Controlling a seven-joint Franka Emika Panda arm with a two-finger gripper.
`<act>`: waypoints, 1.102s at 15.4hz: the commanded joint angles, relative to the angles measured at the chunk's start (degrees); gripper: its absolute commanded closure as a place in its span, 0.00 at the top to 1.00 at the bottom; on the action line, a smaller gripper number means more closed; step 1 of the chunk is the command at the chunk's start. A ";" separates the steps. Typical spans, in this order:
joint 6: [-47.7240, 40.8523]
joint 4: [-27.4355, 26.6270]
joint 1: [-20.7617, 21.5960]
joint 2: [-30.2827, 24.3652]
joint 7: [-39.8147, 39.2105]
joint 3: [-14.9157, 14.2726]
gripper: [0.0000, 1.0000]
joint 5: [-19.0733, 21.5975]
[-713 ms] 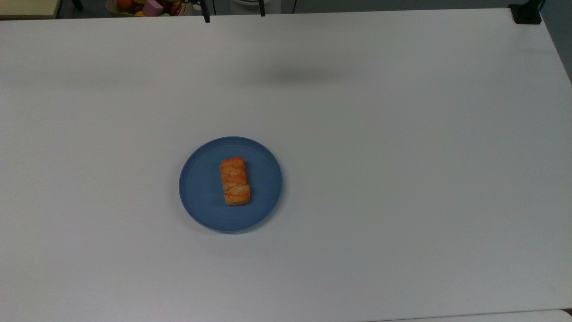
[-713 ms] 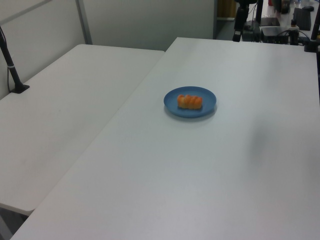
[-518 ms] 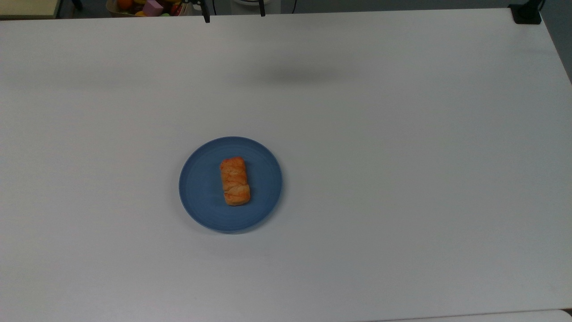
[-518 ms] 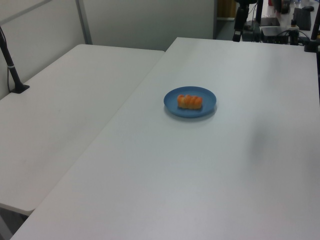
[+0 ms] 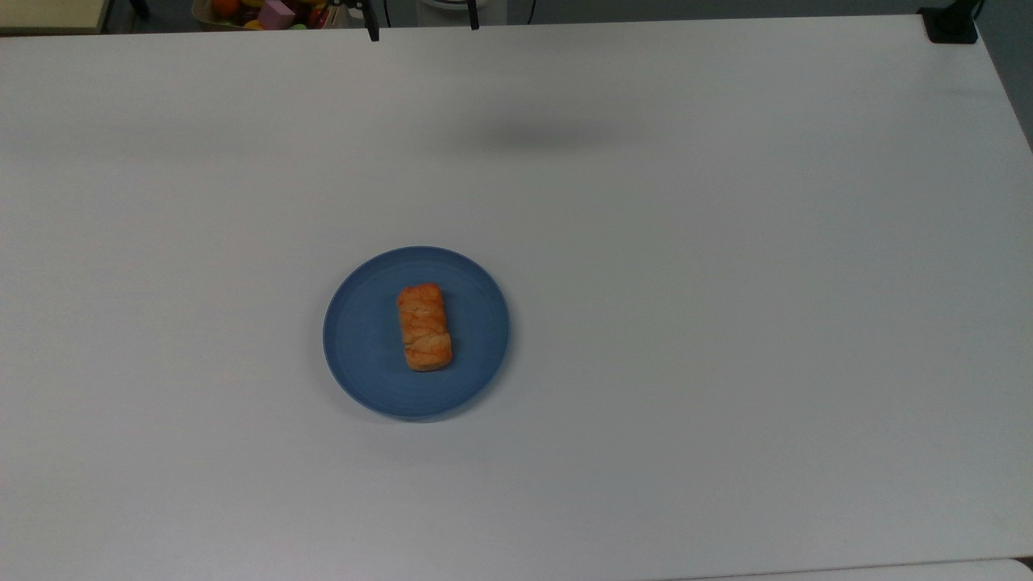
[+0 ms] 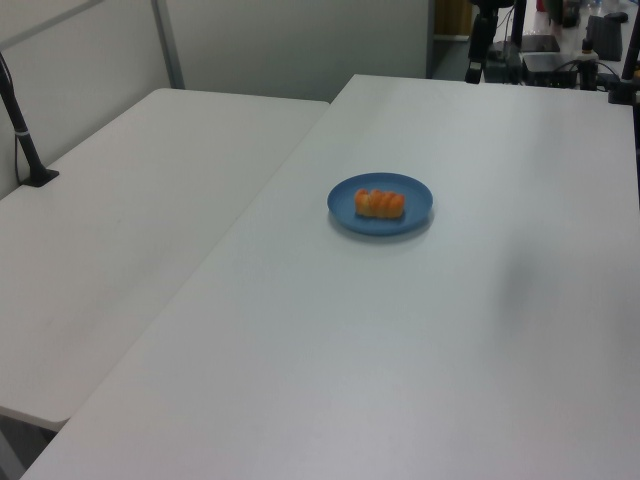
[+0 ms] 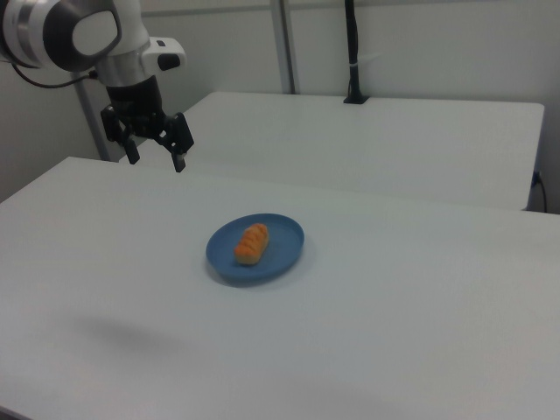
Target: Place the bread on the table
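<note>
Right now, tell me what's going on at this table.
A robot arm is set to move the bread off the blue plate onto the white table, but it hasn't touched it yet. The bread lies in the middle of the plate. The claw hangs open and empty in the air, up and toward the right view's left of the plate.

A wide white desk (image 5: 726,323) carries a round blue plate (image 5: 359,339), which sits flat on it a little toward the top view's left of centre. A second white desk (image 6: 120,220) stands just beside it.
</note>
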 commanded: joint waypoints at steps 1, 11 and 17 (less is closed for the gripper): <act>0.44 -1.48 0.37 -0.71 -1.79 -0.09 1.00 0.58; 12.55 1.68 0.81 8.15 -1.88 -0.09 1.00 -0.12; 22.23 3.53 1.07 16.86 -1.18 -0.09 1.00 -2.93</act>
